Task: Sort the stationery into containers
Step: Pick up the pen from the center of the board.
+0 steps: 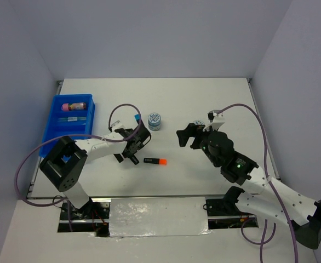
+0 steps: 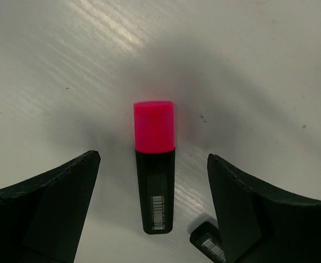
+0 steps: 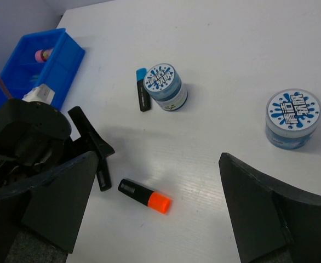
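The left gripper (image 2: 152, 158) hovers wide open and empty over the pink highlighter (image 2: 155, 170). It lies on the table (image 2: 51, 66) between the jaws, its long axis across their closing line.

Left arm (image 1: 97, 145) reaches forward, left gripper (image 2: 152, 164) pointed down, jaws wide apart; right arm (image 1: 259, 186) stretches inward, right gripper (image 3: 158, 186) likewise spread open.
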Available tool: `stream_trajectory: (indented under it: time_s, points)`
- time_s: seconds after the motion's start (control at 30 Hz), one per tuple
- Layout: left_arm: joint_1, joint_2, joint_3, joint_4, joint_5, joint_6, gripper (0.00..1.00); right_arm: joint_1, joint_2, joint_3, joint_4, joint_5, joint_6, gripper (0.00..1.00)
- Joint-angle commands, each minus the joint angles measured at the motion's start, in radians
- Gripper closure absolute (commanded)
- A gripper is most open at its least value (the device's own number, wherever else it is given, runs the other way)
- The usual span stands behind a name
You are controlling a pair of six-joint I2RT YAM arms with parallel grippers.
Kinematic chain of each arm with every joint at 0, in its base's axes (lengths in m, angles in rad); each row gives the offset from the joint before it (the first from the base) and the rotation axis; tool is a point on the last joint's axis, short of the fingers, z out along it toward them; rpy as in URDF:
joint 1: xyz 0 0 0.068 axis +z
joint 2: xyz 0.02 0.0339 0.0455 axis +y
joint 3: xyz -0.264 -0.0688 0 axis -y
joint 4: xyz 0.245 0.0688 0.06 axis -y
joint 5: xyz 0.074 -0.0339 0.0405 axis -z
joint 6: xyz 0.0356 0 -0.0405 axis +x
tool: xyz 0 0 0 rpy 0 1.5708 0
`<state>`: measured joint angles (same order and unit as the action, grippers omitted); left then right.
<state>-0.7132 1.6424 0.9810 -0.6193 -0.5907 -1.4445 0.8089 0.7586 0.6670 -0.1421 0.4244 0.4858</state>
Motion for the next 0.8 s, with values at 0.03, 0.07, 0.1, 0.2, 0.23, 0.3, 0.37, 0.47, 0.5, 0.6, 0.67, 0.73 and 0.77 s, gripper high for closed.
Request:
stream_trajectory:
  time_s: [0.03, 0.07, 0.1, 0.2, 0.23, 0.3, 0.37, 0.47, 0.5, 0.6, 0.67, 0.73, 0.77]
  points:
    - [0.000, 0.066, 0.007, 0.033, 0.048, -0.019, 0.10, -0.007, -0.002, -0.012, 0.033, -0.032, -0.006, 0.01]
    - [-0.002, 0.086, 0.007, 0.032, 0.049, -0.019, 0.15, -0.007, -0.002, -0.012, 0.032, -0.032, -0.007, 0.01]
    - [0.000, 0.091, 0.004, 0.033, 0.051, -0.022, 0.16, -0.005, -0.002, -0.009, 0.027, -0.029, -0.007, 0.01]
    - [0.006, 0.083, -0.039, 0.068, 0.052, -0.030, 0.52, -0.007, -0.005, -0.010, 0.030, -0.032, -0.010, 0.01]
    - [0.012, 0.070, -0.060, 0.084, 0.064, -0.028, 0.68, -0.007, -0.007, -0.012, 0.033, -0.032, -0.010, 0.01]
    - [0.029, 0.047, -0.068, 0.079, 0.066, -0.025, 1.00, -0.005, -0.005, -0.010, 0.035, -0.032, -0.012, 0.01]
    - [0.035, -0.013, -0.058, 0.044, 0.033, -0.021, 1.00, -0.008, -0.002, -0.009, 0.033, -0.032, -0.013, 0.01]
    - [0.053, -0.137, -0.015, -0.026, -0.055, -0.004, 1.00, -0.008, 0.002, -0.010, 0.039, -0.039, -0.013, 0.01]
    - [0.095, -0.207, 0.008, -0.042, -0.075, 0.012, 1.00, -0.007, 0.005, -0.012, 0.042, -0.042, -0.012, 0.01]
    - [0.299, -0.315, -0.016, 0.015, -0.016, 0.115, 1.00, -0.007, 0.015, -0.009, 0.042, -0.049, -0.012, 0.01]
    - [0.461, -0.410, -0.028, 0.090, 0.060, 0.191, 1.00, -0.011, 0.018, -0.009, 0.042, -0.052, -0.015, 0.01]
    - [0.542, -0.467, -0.001, 0.079, 0.043, 0.205, 1.00, -0.010, 0.019, -0.009, 0.044, -0.052, -0.015, 0.01]
    - [0.628, -0.478, 0.008, 0.064, 0.032, 0.207, 1.00, -0.011, 0.018, -0.012, 0.045, -0.053, -0.015, 0.01]
